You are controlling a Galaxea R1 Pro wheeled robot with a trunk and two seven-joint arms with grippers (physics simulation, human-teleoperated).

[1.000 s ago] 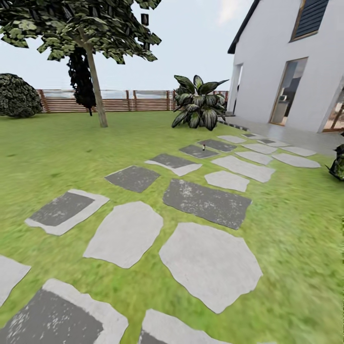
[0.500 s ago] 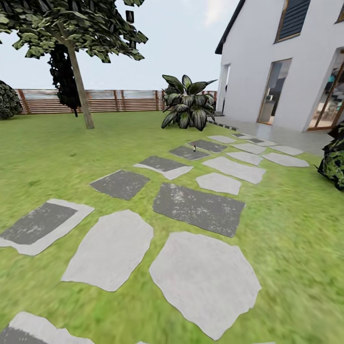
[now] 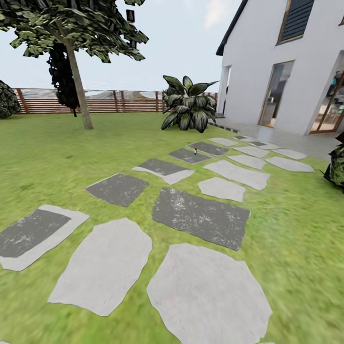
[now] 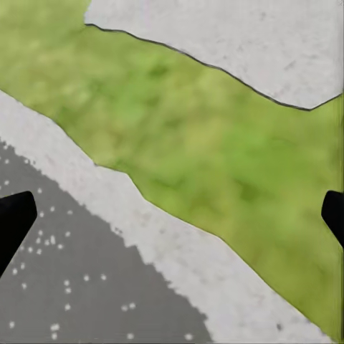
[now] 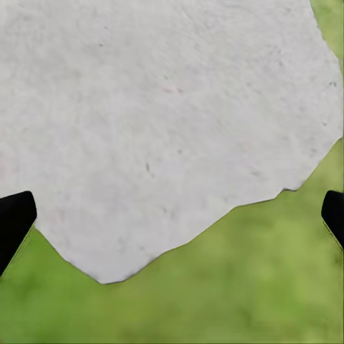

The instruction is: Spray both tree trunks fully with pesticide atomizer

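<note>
Grey stone bears a small upright atomizer (image 3: 195,151) (distant, blurred).

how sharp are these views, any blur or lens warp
Head view: grass smears soft toward the near edge, house leans as if wide-angle, no cast shadows. Left wrist view: stepping stone edges crisp, grass blotchy. Right wrist view: stone clear, grass soft.

Green lawn (image 3: 296,229), pale and dark-grey stepping stones (image 3: 200,216), brown slatted fence (image 3: 119,101), white house (image 3: 258,71).

Left gripper (image 4: 172,215): spread wide, nothing between the fingertips.
Beneath: grass (image 4: 179,136) strip between two stepping stones (image 4: 107,272).
</note>
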